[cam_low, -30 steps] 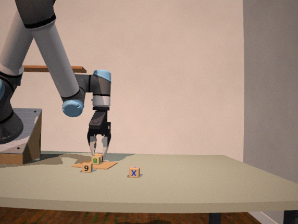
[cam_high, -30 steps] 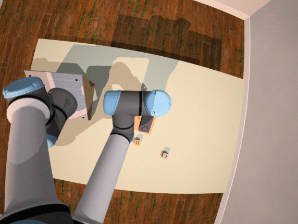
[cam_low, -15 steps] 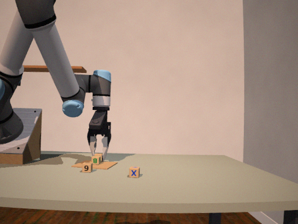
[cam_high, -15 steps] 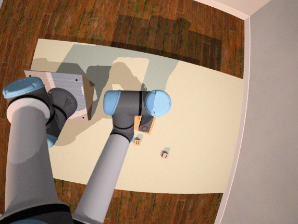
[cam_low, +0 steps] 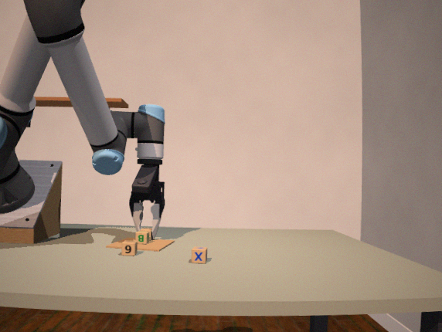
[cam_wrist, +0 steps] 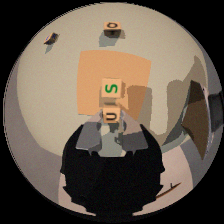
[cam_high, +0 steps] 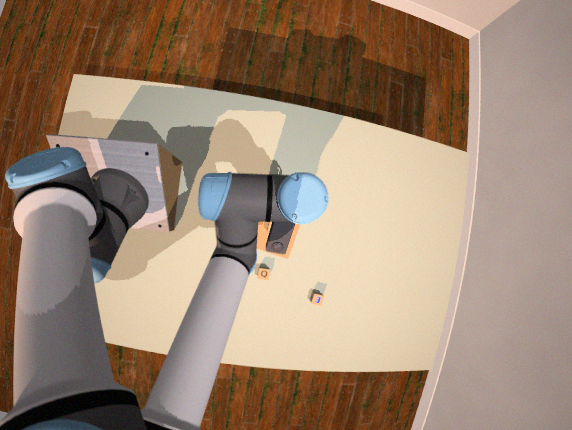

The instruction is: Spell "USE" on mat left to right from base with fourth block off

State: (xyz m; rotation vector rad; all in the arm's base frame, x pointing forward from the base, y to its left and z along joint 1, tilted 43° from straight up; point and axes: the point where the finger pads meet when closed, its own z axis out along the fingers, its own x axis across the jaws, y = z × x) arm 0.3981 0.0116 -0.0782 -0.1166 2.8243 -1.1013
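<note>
Clock: taken from the robot's base, 12 straight ahead
S block: on the mat, green letter up and upright for that reader
U block: beside S at its 9 o'clock, letter up and upright; whether it sits fully on the mat I cannot tell
E block: off the mat, toward 2 o'clock, blue letter on top, X on one side
O block: off the mat, toward 4 o'clock, the spare, fine where it lies
Done: S placed; U in its spot or nearly so, by my judgement
Left: let go of U, then bring E to S's 3 o'clock, probably with a turn to set it upright
Gripper: closed on the U block, one finger on either side
Arm: reaching out over the mat, wrist bent so the fingers point down, tips low at block height
Watch: U seems near the mat's 9 o'clock edge; opening fingers could nudge it

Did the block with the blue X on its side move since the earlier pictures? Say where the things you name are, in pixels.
No. The blue X block point(cam_high: 317, 299) point(cam_low: 199, 255) sits at the same place beside the orange mat point(cam_high: 263, 240) point(cam_low: 164, 245).
</note>
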